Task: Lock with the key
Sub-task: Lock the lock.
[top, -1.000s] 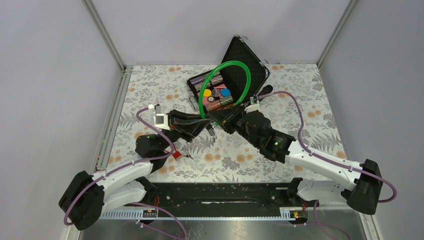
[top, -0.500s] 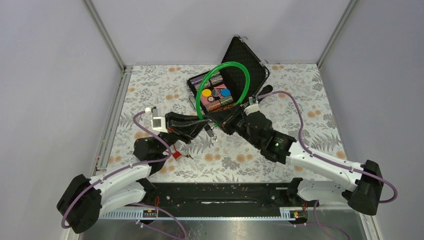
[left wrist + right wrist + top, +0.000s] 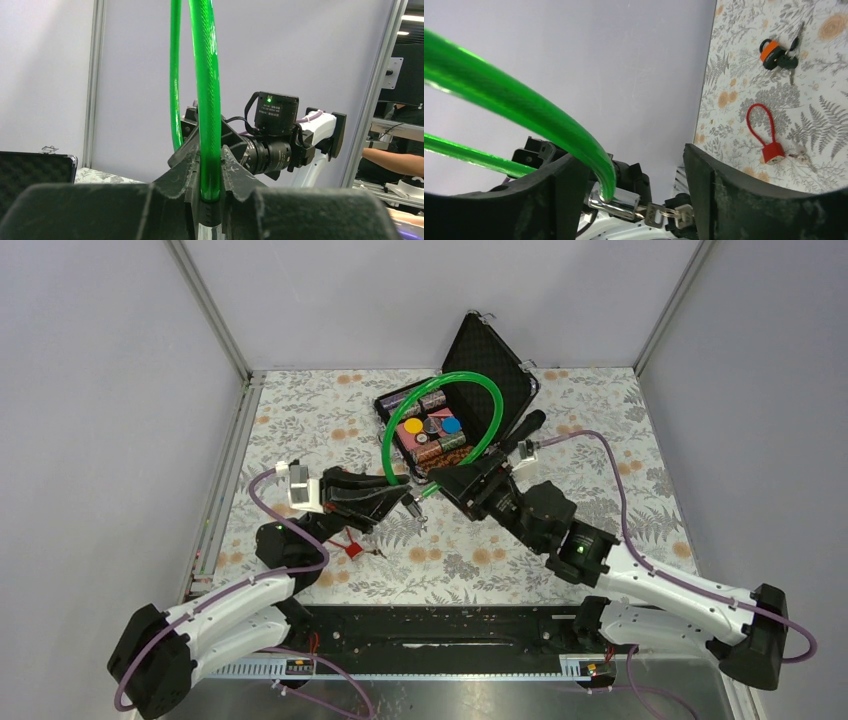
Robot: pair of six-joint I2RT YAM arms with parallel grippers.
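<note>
Pinches the green cable with the left pincer: fingers pressed together on it low down, right at a black collar, with the cable rising straight up out of the grip.

Holds the right pincer spread wide, touching nothing. In the gap between its two fingers: the shiny lock barrel at the end of the cable. Stuck in the end of that barrel and poking out sideways, the key, small and silvery. Just beyond the key, more metal hanging from it, too small to make out.

From above: both pincers close together over the middle of the flowered desk, tips facing each other, one reaching in from the left and one from the right. Behind them, an open black case with its lid tilted up and coloured discs and rolls inside. In front of the case, the green cable bent into one big loop, standing up off the desk and arching over the case's contents.

Flat on the desk, near the left arm: a small red padlock with a thin red wire loop, and a small metal piece just beside it. Farther along the desk, well apart from the red one: an orange-and-black padlock with black-headed keys touching it.
</note>
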